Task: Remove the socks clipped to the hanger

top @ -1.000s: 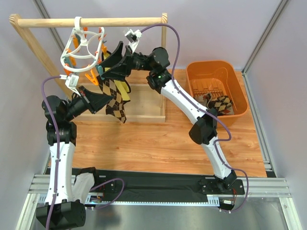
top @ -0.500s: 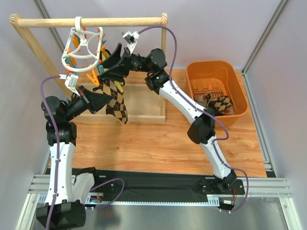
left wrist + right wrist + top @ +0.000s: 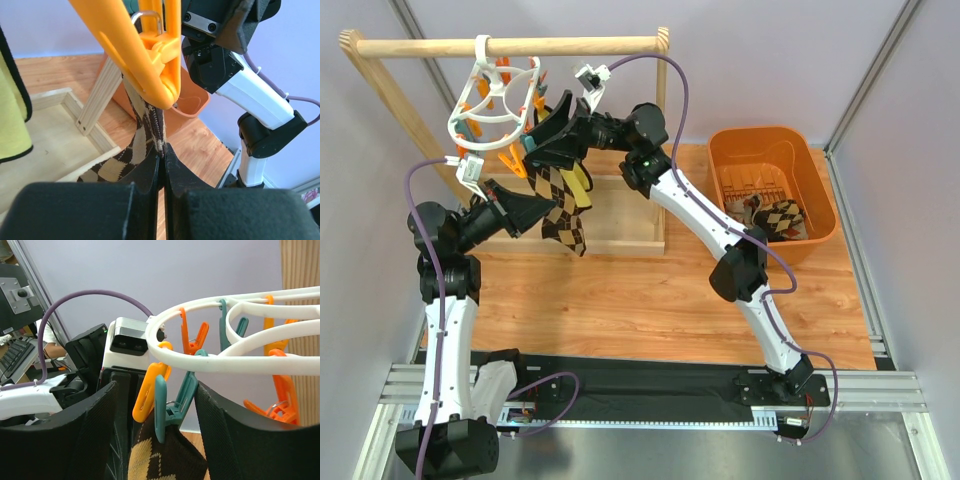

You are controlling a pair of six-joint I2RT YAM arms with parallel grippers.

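The hanger is smooth, glossy white plastic. Its orange clip and teal clip are equally shiny plastic, the orange one with a bright metal wire spring. The argyle sock is matt knitted cloth. The rail is pale, smooth wood, and the bin at two o'clock is glossy orange plastic.

We have the top camera fixed high behind the arm bases. It looks down and forward across the surface to the wooden rail and the hanger, and takes in the whole scene from afar. Our left wrist camera sits very close beneath an orange clip, facing forward and slightly down past the argyle sock toward the right arm and orange bin. Our right wrist camera looks across from beside the hanger's ring, past a teal clip, toward the left arm. All three views share the hanger's clips and that sock.
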